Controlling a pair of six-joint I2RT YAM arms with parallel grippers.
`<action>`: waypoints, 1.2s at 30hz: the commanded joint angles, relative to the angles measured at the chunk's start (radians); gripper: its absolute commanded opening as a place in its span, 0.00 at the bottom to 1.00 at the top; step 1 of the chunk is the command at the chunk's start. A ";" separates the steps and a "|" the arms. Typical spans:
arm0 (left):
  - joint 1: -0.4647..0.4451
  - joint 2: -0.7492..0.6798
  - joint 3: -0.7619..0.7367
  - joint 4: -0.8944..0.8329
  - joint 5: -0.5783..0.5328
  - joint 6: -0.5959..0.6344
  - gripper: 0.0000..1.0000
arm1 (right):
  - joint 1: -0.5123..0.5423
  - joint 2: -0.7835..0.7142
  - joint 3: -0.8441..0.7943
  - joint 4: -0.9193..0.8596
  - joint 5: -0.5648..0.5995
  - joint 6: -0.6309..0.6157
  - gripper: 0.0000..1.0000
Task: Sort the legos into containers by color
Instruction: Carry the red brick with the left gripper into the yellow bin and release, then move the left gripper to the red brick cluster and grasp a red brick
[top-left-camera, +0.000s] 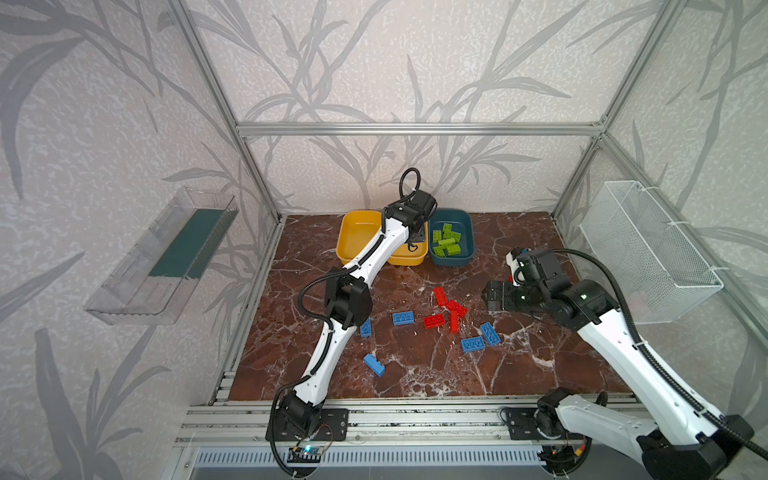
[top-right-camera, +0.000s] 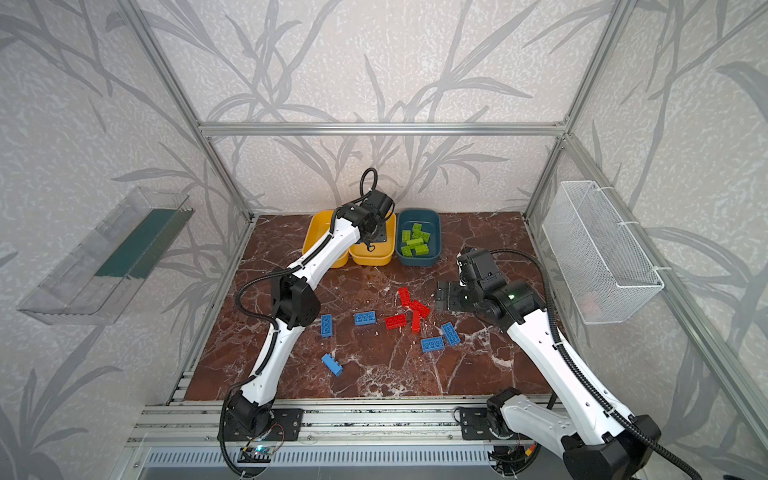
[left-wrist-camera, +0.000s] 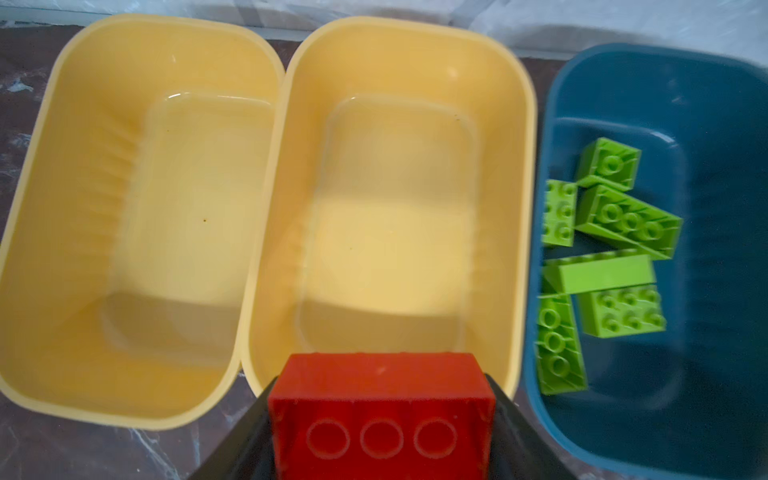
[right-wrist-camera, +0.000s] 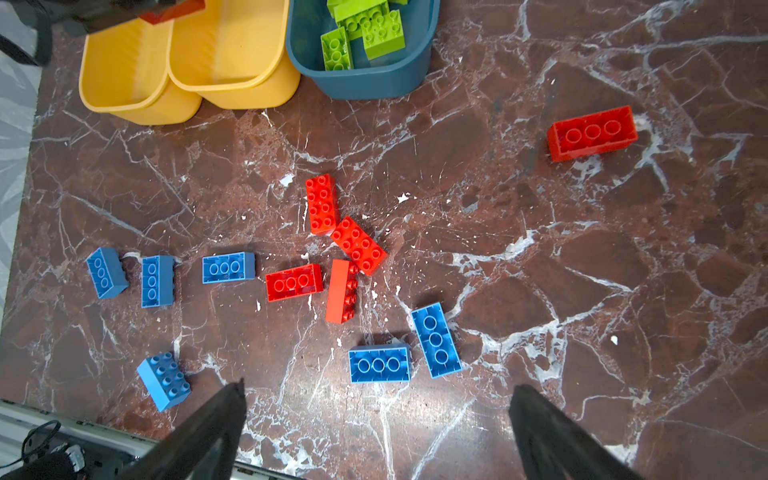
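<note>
The left yellow tub (left-wrist-camera: 83, 208) and the middle yellow tub (left-wrist-camera: 498, 208) stand touching; the left arm covers part of them in both top views. The left gripper (left-wrist-camera: 382, 395) clamps a red brick (left-wrist-camera: 382, 424) at the middle tub's near edge, plain only in the left wrist view. The teal tub (left-wrist-camera: 715, 249) holds the green bricks (left-wrist-camera: 627, 218). Blue bricks (right-wrist-camera: 228, 267) and red bricks (right-wrist-camera: 294, 281) lie loose on the marble table (right-wrist-camera: 540, 270). Only the right wrist view shows a lone red brick (right-wrist-camera: 592, 133) well apart. The right gripper (right-wrist-camera: 377, 390) hangs above them, jaws spread wide, gripping nothing.
</note>
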 joint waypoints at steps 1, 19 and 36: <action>0.033 0.031 0.039 0.041 -0.009 0.060 0.58 | 0.002 0.047 0.061 0.004 0.039 0.023 0.99; 0.019 -0.106 -0.087 0.063 0.185 -0.013 0.91 | 0.002 0.127 0.165 -0.058 0.038 -0.005 0.99; -0.259 -0.324 -0.681 0.250 0.211 -0.296 0.92 | 0.002 -0.279 -0.065 -0.241 0.010 0.055 0.99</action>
